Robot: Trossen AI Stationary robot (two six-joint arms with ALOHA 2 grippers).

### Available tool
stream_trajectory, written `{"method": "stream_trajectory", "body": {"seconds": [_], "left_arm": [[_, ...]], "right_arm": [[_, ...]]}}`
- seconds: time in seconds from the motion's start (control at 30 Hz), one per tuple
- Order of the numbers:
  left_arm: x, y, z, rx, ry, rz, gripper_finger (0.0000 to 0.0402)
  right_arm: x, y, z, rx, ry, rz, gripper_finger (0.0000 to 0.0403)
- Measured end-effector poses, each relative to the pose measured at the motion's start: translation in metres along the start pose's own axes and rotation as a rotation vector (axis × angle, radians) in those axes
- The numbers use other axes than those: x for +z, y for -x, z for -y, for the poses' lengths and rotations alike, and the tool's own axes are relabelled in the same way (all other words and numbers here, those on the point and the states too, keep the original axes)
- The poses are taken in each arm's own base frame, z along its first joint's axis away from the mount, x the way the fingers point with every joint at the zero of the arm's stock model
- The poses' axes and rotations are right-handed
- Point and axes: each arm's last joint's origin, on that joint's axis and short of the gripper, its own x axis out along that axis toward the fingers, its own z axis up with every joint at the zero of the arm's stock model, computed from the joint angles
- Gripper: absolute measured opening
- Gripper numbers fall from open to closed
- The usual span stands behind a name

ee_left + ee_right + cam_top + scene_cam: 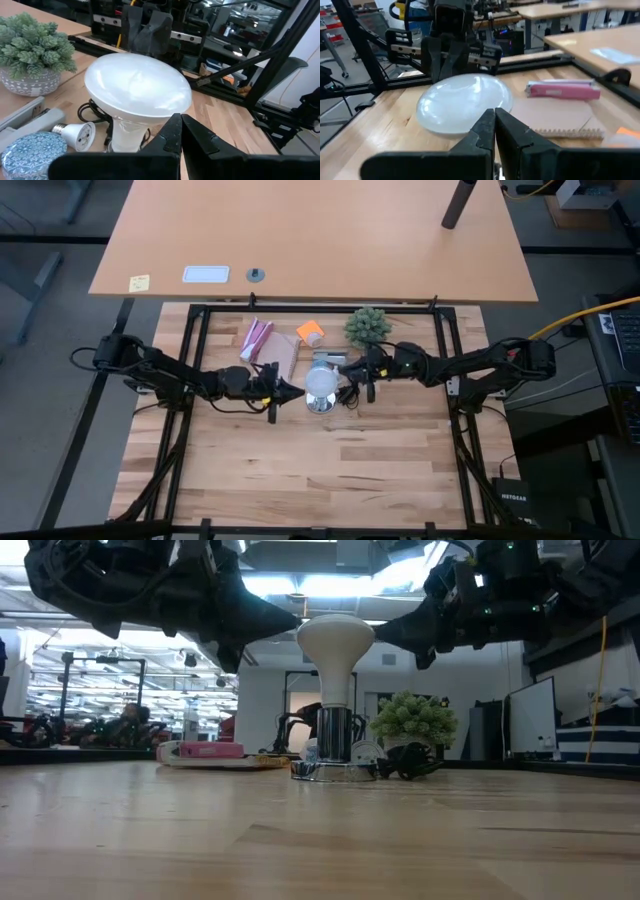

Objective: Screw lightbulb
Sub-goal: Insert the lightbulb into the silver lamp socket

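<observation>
Both arms are hanging out right at the middle of the table (300,480), pointing at each other with the lightbulb (320,381) sitting between them. The left pincer (290,388) is sitting with its fingers pressed together, holding nothing, tip hovering just beside the bulb's wide white dome on the left side; from its own wrist view the closed fingers (181,131) are pointing right at the bulb (137,92), close to the dome's edge. The right pincer (350,372) is doing the same thing from the other side, fingers squeezed narrow and empty, and in its wrist view the tips (495,120) are lining up just in front of the dome (464,102). In the low view the lightbulb (335,650) is standing upright with its neck going down into the shiny silver socket base (334,755), both arms looming above it on either side. Going outward, a green spiky plant (367,326) is sitting behind the right pincer, an orange thing (311,332) and a pink item (256,338) are lying further back by a pale pink notebook, and a second small bulb (76,135) is lying on its side near the base beside a blue patterned round thing (30,150).
</observation>
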Motion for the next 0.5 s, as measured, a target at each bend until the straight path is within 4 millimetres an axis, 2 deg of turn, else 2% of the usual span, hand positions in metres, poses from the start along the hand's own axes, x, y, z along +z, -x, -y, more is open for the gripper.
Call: {"method": "stream_trajectory", "body": {"seconds": [0.17, 0.5], "left_arm": [[0.000, 0.000, 0.001, -0.013, 0.000, 0.001, 0.0000], [0.004, -0.003, 0.010, -0.050, -0.054, 0.000, 0.0000]], "right_arm": [[0.003, 0.000, 0.000, -0.019, 0.028, 0.037, 0.0017], [-0.005, -0.007, 0.004, -0.049, 0.003, 0.047, 0.0017]]}}
